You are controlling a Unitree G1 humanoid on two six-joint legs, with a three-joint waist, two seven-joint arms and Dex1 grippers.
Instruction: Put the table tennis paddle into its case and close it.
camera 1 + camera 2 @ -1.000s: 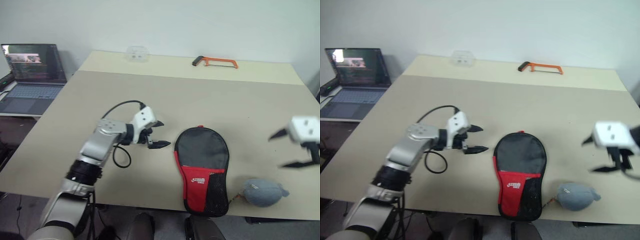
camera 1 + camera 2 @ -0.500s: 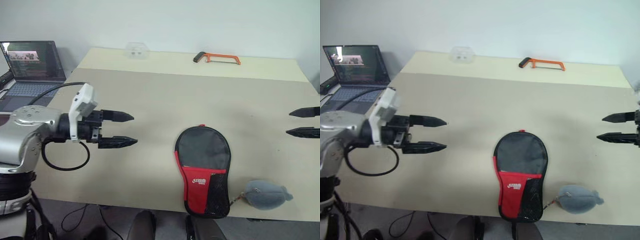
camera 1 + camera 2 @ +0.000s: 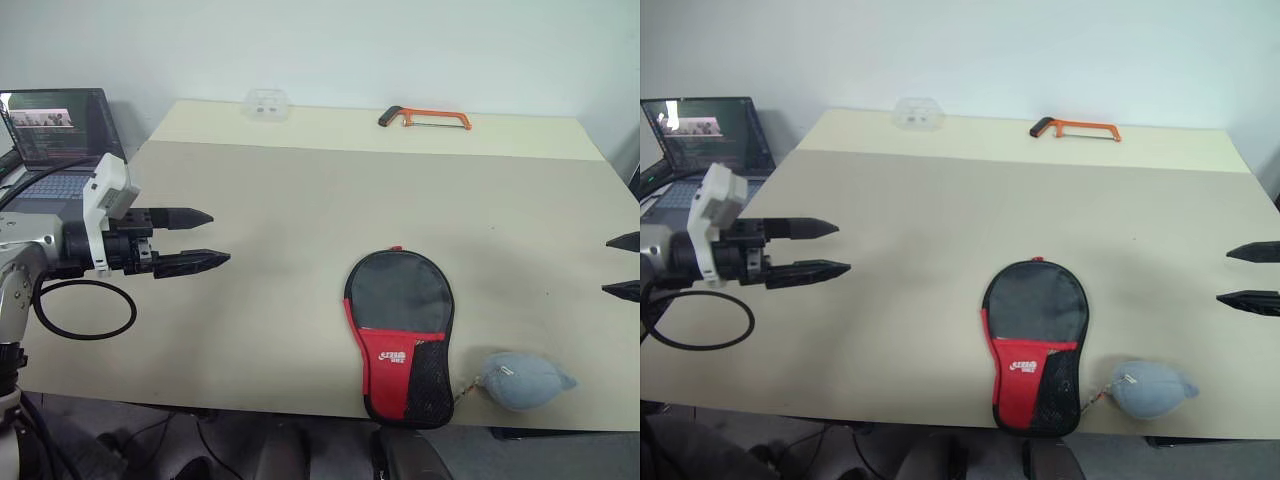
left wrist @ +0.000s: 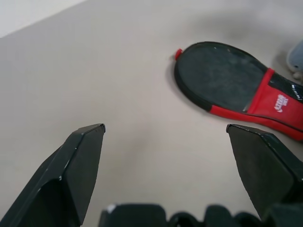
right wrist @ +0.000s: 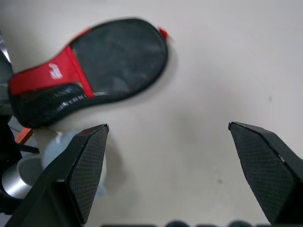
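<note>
Left gripper [image 3: 205, 240] spread wide, empty, over the tan table's [image 3: 300, 200] left. Dark grey-and-red paddle-shaped zip case [image 3: 399, 335] flat near front edge, apparently closed. Right gripper [image 3: 1248, 274] likewise released; best kept clear.

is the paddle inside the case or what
Cannot tell. The case lies flat near the table's front edge and looks closed; its dark grey and red cover hides whatever is inside. No paddle lies loose on the table. The plush ball rests beside it.
</note>
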